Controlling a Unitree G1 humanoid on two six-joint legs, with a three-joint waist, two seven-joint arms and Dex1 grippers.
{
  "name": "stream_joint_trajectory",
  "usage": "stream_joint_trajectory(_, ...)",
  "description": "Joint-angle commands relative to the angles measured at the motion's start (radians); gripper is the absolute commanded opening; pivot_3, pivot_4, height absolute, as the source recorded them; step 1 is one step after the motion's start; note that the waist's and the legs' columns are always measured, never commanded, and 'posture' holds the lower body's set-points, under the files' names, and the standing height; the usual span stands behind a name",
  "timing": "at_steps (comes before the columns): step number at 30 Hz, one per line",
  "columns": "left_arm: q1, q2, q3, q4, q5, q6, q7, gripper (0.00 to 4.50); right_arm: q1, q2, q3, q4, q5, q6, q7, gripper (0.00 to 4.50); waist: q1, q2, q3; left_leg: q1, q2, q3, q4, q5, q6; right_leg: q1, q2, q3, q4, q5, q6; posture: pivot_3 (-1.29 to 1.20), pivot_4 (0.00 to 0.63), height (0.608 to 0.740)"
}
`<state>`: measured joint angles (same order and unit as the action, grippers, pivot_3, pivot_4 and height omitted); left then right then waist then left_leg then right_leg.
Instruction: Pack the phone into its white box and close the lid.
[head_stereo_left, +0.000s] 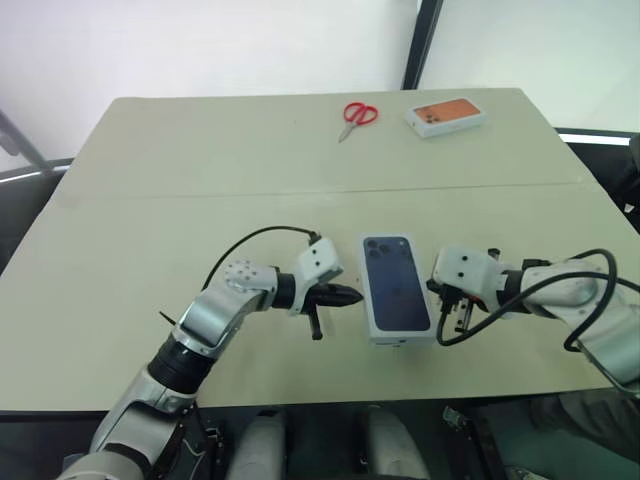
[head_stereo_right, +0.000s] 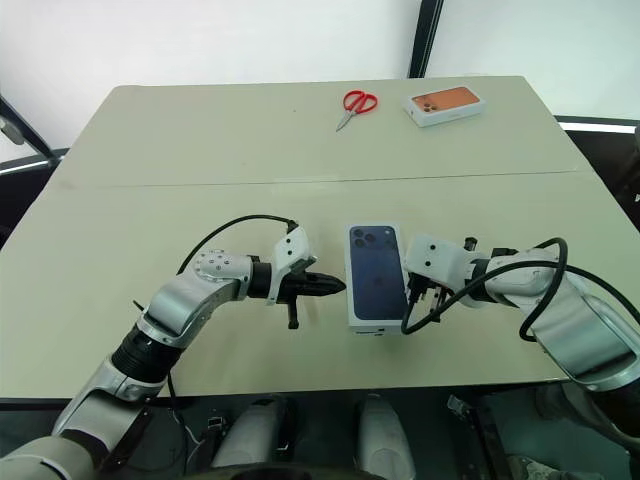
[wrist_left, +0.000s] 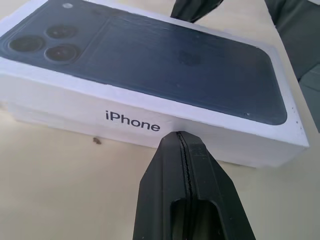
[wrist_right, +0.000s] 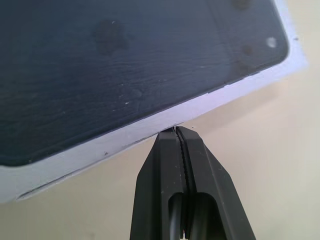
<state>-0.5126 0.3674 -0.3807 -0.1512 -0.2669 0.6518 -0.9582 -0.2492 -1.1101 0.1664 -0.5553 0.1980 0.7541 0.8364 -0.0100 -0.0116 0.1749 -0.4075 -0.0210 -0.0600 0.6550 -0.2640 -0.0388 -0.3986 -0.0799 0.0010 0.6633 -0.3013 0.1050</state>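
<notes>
The lid (head_stereo_left: 395, 283), white with a dark blue phone printed on top, lies flat over the white box near the table's front edge. A thin strip of the white box (wrist_left: 30, 114) peeks out under the lid's long side. The phone is hidden. My left gripper (head_stereo_left: 355, 295) is shut and points at the lid's left long side, its tip (wrist_left: 181, 137) a little short of the "iPhone" lettering. My right gripper (head_stereo_left: 442, 298) is shut too, its tip (wrist_right: 176, 131) right at the lid's right edge. Neither holds anything.
Red-handled scissors (head_stereo_left: 358, 115) lie at the far middle of the table (head_stereo_left: 200, 170). A white box with an orange phone picture (head_stereo_left: 446, 116) sits to their right. Black cables loop off both wrists above the tabletop.
</notes>
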Motion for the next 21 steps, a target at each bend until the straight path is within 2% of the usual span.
stream_joint_trajectory(1,-0.016,-0.015,-0.014,-0.047,-0.02,-0.009,-0.012,0.0,0.016,-0.01,-0.033,-0.046,-0.01,-0.035,0.019,0.02,0.0,0.0,0.0,0.0,0.0,0.0,0.0,0.0,0.0,0.0,0.0,0.0,0.0,0.0,0.0,0.0,0.15,0.74)
stream_joint_trajectory(21,-0.019,-0.009,-0.035,-0.026,-0.002,-0.002,-0.007,0.0,0.038,0.013,-0.031,-0.03,-0.066,-0.053,0.033,0.02,0.0,0.0,0.0,0.0,0.0,0.0,0.001,0.0,0.0,0.001,0.0,0.0,0.0,0.0,0.0,0.0,0.15,0.74)
